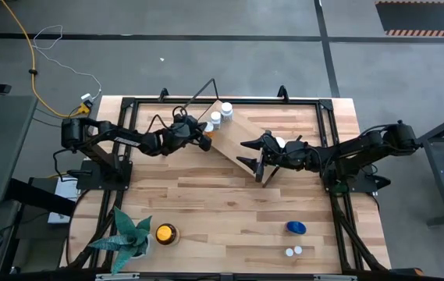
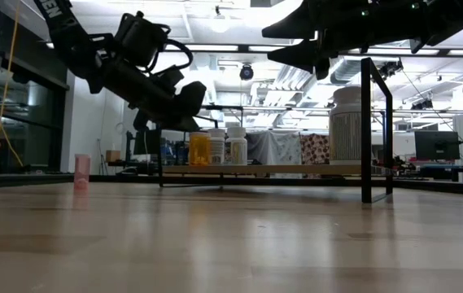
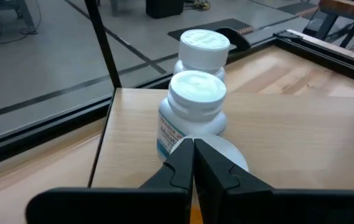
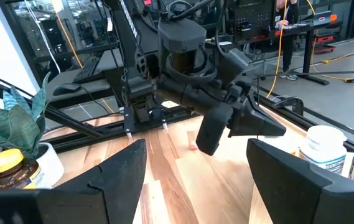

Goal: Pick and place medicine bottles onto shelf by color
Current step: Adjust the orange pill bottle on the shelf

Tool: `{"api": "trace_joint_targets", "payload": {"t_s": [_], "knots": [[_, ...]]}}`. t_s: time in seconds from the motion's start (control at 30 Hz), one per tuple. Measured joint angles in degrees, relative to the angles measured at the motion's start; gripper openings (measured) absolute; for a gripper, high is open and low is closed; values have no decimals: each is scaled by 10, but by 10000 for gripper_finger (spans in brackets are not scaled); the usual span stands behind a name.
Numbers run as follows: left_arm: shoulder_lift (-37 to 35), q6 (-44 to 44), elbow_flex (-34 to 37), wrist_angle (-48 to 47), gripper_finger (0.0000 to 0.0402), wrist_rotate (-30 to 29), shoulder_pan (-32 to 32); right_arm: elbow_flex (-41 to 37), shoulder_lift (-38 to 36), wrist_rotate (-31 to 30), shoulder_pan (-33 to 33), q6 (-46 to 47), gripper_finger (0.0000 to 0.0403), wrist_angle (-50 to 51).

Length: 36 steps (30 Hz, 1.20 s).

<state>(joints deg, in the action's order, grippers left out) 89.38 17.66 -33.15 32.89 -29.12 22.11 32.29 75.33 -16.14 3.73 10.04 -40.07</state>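
**Medicine bottles on the shelf, left jaws shut, right jaws wide**

Shelf (image 1: 233,140) lies slantwise on the table (image 1: 206,195), running from near the far edge toward the middle. Two white bottles (image 1: 220,114) stand at its far end with an orange bottle (image 1: 207,128) just beside them, and another white bottle (image 1: 279,143) sits toward the shelf's near end, under the right arm.

Left gripper (image 1: 204,130) hangs over the far end of the shelf, right by the orange bottle. Its fingers (image 3: 192,165) are pressed fully together and hold nothing; a white cap shows just beyond their tips. Right gripper (image 1: 251,145) hovers over the near end of the shelf with its fingers (image 4: 121,174) spread wide, nothing between them.

The high view shows the rest of the table: a green plant (image 1: 128,234) and an amber bottle (image 1: 165,233) with a yellow cap at the near left corner, a blue bottle (image 1: 296,227) and two small white-capped ones (image 1: 293,251) near the near right corner. The low view shows the orange bottle (image 2: 199,150) and a white one (image 2: 236,146) standing upright side by side on the board, and both grippers clear above it. The right wrist view looks across at the left arm.
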Motion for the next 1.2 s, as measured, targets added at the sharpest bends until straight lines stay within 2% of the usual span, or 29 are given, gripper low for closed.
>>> {"api": "trace_joint_targets", "payload": {"t_s": [1.2], "knots": [[0,1,0,-15,0,0,0,0,0,0,0,0,268,0]]}}
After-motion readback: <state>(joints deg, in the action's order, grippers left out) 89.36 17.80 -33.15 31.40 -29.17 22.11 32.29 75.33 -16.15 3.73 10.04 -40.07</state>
